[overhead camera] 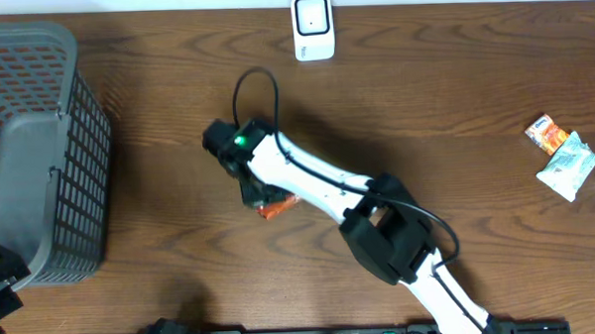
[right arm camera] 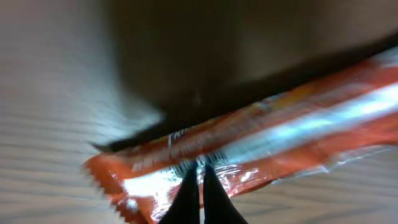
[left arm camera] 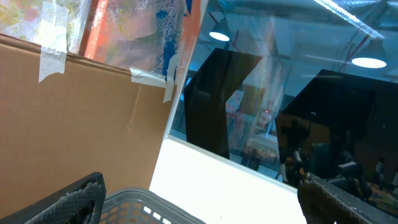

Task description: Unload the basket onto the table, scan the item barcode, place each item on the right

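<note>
An orange snack packet [right arm camera: 280, 134] with a shiny clear strip fills the right wrist view, and a barcode shows on it just at the fingertips. My right gripper [right arm camera: 199, 177] is shut on this packet's lower edge. From overhead, the right gripper [overhead camera: 262, 198] sits mid-table with the orange packet [overhead camera: 279, 206] poking out beneath it. The white barcode scanner [overhead camera: 312, 28] stands at the table's far edge, well apart from the packet. My left gripper [left arm camera: 205, 211] is open above the basket rim, with nothing between its fingers.
A grey mesh basket [overhead camera: 39, 146] takes up the left end of the table. Two more small packets, one orange [overhead camera: 549, 134] and one white [overhead camera: 571, 165], lie at the far right. A cardboard wall [left arm camera: 81, 118] shows in the left wrist view.
</note>
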Tool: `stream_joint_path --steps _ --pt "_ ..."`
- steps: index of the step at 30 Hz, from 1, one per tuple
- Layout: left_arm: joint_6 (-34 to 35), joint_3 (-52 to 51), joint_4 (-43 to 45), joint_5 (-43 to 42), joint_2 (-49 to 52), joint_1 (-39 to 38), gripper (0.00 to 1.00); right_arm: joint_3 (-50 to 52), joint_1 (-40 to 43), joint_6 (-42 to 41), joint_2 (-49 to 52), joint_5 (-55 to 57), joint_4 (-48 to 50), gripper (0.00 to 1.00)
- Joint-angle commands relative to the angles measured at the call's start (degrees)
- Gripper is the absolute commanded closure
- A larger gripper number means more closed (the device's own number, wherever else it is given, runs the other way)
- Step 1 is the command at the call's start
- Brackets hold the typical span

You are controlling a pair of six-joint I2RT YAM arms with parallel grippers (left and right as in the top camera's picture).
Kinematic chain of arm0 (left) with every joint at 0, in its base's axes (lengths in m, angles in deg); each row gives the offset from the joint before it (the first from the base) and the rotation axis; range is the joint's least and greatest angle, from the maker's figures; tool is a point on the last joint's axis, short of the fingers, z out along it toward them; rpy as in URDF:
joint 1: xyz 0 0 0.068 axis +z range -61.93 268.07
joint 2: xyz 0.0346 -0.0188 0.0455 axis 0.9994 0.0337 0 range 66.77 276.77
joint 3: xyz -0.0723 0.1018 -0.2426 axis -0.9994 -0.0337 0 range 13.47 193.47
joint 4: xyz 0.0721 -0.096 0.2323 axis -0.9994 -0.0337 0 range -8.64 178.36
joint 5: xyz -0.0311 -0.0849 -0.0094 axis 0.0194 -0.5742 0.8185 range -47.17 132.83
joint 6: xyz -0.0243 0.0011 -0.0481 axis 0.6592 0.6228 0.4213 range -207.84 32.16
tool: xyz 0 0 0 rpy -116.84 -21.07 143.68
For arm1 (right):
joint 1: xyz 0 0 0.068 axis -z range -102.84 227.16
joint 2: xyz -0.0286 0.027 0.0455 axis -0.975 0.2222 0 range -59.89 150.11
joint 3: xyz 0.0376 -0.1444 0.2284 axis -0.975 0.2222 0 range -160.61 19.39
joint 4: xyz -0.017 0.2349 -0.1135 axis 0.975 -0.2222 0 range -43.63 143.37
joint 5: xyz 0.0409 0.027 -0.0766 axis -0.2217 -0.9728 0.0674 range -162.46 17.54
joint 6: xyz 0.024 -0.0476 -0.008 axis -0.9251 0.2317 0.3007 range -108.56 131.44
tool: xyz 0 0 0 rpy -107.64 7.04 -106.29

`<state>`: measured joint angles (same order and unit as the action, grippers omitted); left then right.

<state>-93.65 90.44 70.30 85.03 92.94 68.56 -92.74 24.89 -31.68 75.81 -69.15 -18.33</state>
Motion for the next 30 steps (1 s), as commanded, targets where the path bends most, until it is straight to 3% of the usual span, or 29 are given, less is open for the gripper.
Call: stream_joint_path --steps 1,7,16,20,23,25,27,30 --pt "0.48 -0.15 0.09 0.50 -0.39 0.09 0.02 2.84 -1.53 0.52 0.39 -4.87 0.98 0.99" --pt "0.48 -0.15 0.09 0.50 -0.39 0.09 0.02 1.73 -1.90 3.23 -0.13 -4.31 0.96 0.99" --pt "0.48 -0.15 0.09 0.52 -0.39 0.09 0.02 -9.60 1.22 4.22 -2.10 -4.09 -8.92 0.99" --pt "0.48 -0.15 0.09 0.52 -0.39 0.09 0.02 -9.66 3.30 7.58 -2.21 -7.69 -10.23 0.68" --pt "0.48 -0.15 0.09 0.52 -0.39 0.09 0.02 -9.60 5.62 20.52 -2.21 -10.54 -10.45 0.60" --pt "0.48 -0.15 0.09 0.50 -0.39 0.09 0.02 -9.60 7.43 24.90 -2.21 -12.55 -11.30 0.43" --pt "0.48 -0.15 0.09 0.52 -0.39 0.09 0.02 -9.60 9.51 24.00 -2.21 -15.10 -12.15 0.27" --pt "0.48 -0.15 0.09 0.52 -0.39 0.09 0.02 -9.60 12.98 18.53 -2.21 -19.08 -12.07 0.23"
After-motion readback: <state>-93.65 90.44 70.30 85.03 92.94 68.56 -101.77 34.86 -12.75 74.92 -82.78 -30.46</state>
